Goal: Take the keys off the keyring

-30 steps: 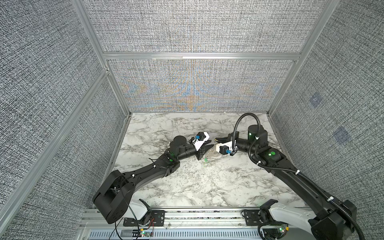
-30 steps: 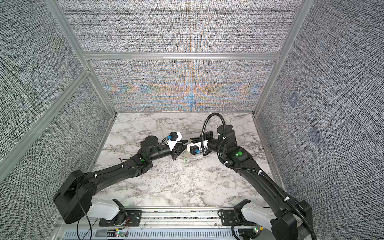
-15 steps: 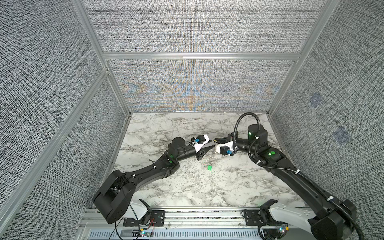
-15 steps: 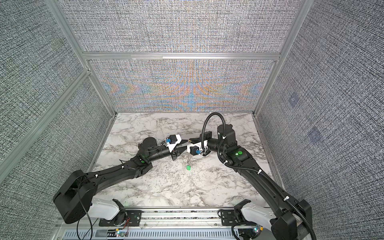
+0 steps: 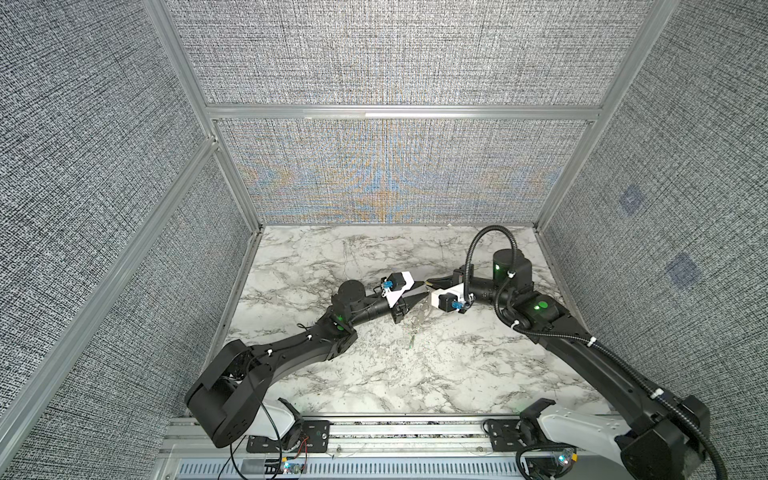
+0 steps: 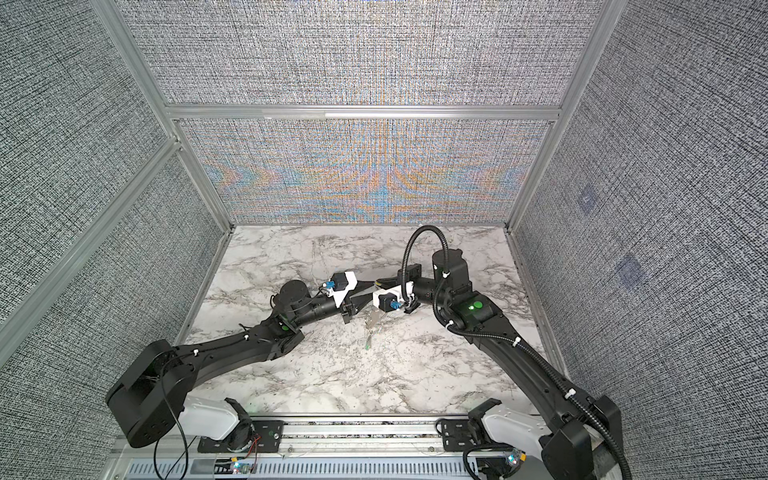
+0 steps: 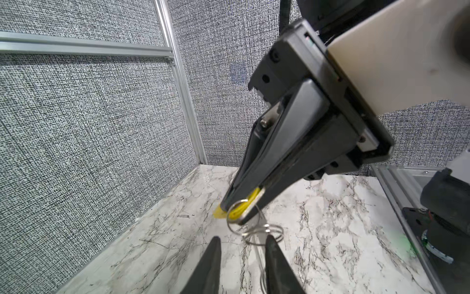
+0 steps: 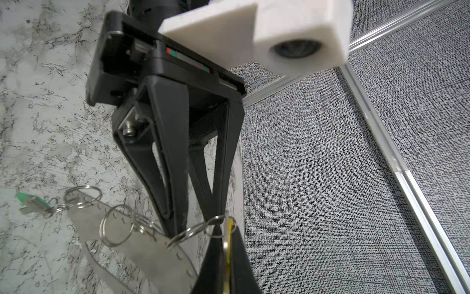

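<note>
My left pincer (image 7: 243, 238) sits just left of my right pincer (image 8: 226, 244). Its two fingers are apart and grip nothing. A thin wire split ring (image 7: 265, 230) crosses the gap near the tips, and I cannot tell whether it touches a pad. Next comes the keyring (image 8: 142, 244), a flat grey metal plate that dangles below my right pincer. It looks smeared in both top views, so I judge it is swinging. I cannot tell whether its low end reaches the marble table (image 5: 374, 374). The green-tagged key (image 8: 30, 201) hangs from a ring at the plate's end farthest from my right pincer. Furthest right, my right pincer is clamped flat on the yellow-tagged key (image 7: 239, 212), and that key's ring links it to the plate. A second ago the plate already hung below the tips of both pincers, with the green tag lower still. Half a second ago the green tag showed as a bright dot lower down, and now the plate hangs stretched out beneath. I take this to mean my left pincer released the plate without freeing anything. Both keys appear to be on their rings, so the task is no further along and I must catch the plate again.
</note>
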Robot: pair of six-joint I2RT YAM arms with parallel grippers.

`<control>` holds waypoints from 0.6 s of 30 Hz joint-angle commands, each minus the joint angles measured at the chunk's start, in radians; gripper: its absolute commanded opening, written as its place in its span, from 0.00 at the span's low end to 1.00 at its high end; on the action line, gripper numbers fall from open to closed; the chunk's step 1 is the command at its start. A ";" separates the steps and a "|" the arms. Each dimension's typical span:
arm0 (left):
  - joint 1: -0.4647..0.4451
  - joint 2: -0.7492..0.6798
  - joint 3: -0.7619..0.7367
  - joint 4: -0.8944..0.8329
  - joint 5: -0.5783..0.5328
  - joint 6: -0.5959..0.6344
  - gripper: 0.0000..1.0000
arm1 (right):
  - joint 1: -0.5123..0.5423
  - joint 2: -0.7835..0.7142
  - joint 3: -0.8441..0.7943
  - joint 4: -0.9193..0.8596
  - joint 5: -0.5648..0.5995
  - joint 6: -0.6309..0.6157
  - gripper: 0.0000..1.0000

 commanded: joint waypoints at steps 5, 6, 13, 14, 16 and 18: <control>0.000 0.011 0.002 0.086 0.000 -0.037 0.32 | 0.004 0.002 0.002 0.029 -0.017 0.000 0.00; 0.000 0.015 0.002 0.092 0.000 -0.041 0.32 | 0.004 0.002 0.002 0.031 -0.018 0.002 0.00; 0.000 0.023 -0.003 0.129 -0.007 -0.060 0.27 | 0.006 0.000 -0.004 0.038 -0.017 0.009 0.00; 0.001 0.024 -0.005 0.133 -0.009 -0.062 0.26 | 0.007 0.002 -0.004 0.040 -0.017 0.010 0.00; 0.000 0.024 -0.008 0.143 -0.011 -0.066 0.23 | 0.007 0.005 -0.004 0.041 -0.020 0.012 0.00; 0.000 0.026 -0.011 0.148 -0.012 -0.069 0.20 | 0.007 0.008 -0.003 0.046 -0.022 0.013 0.00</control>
